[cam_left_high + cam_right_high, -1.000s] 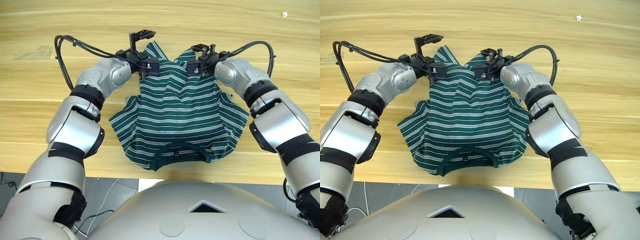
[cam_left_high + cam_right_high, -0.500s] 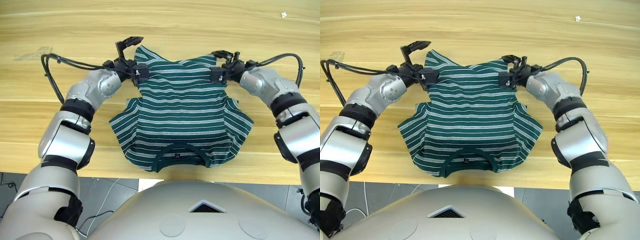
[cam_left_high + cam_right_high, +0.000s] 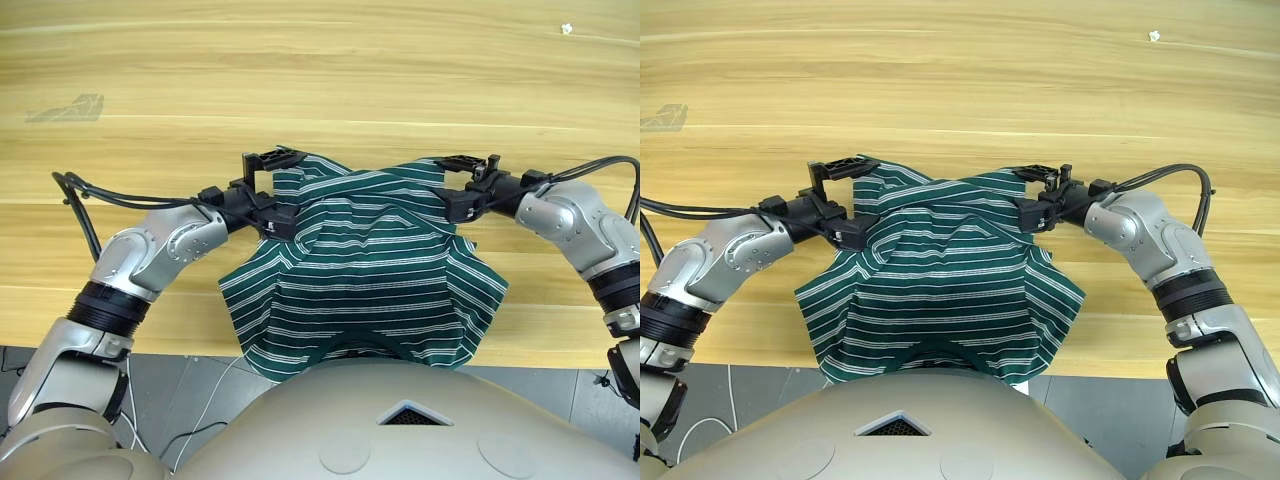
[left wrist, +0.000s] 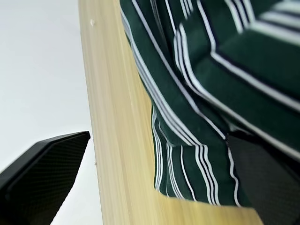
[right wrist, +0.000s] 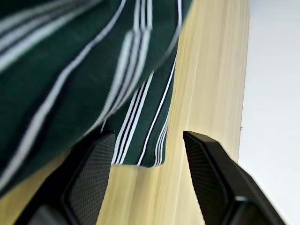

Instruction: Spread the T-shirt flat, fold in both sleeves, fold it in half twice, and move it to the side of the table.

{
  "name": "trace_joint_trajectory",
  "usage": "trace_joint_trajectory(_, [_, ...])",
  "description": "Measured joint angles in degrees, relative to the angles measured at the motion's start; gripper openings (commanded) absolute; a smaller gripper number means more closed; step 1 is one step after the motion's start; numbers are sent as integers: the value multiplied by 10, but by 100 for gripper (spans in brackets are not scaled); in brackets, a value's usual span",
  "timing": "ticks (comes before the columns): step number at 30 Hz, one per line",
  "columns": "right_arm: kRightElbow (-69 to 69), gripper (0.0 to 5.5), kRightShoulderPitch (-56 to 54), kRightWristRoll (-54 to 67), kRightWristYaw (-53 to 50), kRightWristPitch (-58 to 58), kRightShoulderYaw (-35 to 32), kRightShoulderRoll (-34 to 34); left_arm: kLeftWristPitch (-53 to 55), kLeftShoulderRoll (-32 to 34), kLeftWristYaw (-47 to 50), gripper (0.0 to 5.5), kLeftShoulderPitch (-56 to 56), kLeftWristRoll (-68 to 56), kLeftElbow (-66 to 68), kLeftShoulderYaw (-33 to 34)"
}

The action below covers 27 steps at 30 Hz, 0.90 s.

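Left gripper [image 3: 269,188] and right gripper [image 3: 458,187] face each other low over the near half of the table [image 3: 320,70]. Each forearm comes in from its own side with the elbow bent outward. The far hem of the T-shirt [image 3: 365,270] is strung between the two grippers, one hem corner at each.

In both wrist views the jaws stand well apart and nothing is clamped between them. At the left gripper, striped cloth drapes over one finger [image 4: 262,183] while the other finger [image 4: 42,178] is clear of it. At the right gripper, cloth covers the top of one finger [image 5: 89,173] and the other finger [image 5: 211,183] is bare. The hem edge and bare wood show in the gap between them.

The hem sags and bunches into a fold midway between the grippers. The green, white-striped body spreads toward the robot, with a sleeve [image 3: 242,282] flaring out on each side. The collar end reaches the table's near edge. Black cables [image 3: 110,195] loop from each wrist. A small white speck [image 3: 567,28] lies far off on the table's right.
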Motion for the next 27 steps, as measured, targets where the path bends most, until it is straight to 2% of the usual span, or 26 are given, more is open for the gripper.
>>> trace_joint_trajectory(6, [-28,269,4,-1,21,10,-20,-4,11,-9,-26,539,-13,1,1,8])
trace_joint_trajectory(8, [-41,269,2,-1,32,14,-26,-5,19,-36,-27,539,-51,-13,24,24])
trace_joint_trajectory(13, [-44,269,-28,-16,40,14,-26,5,39,-83,-126,539,-81,-229,-11,60])
trace_joint_trajectory(17, [-24,269,-67,-22,38,13,-26,24,50,-84,-169,539,-81,-294,-39,81])
trace_joint_trajectory(21, [28,269,-98,-26,25,8,-24,50,35,-87,-168,539,-107,-263,15,83])
trace_joint_trajectory(27, [100,269,-125,-48,5,-9,-4,79,-52,-101,-71,539,-198,-101,274,32])
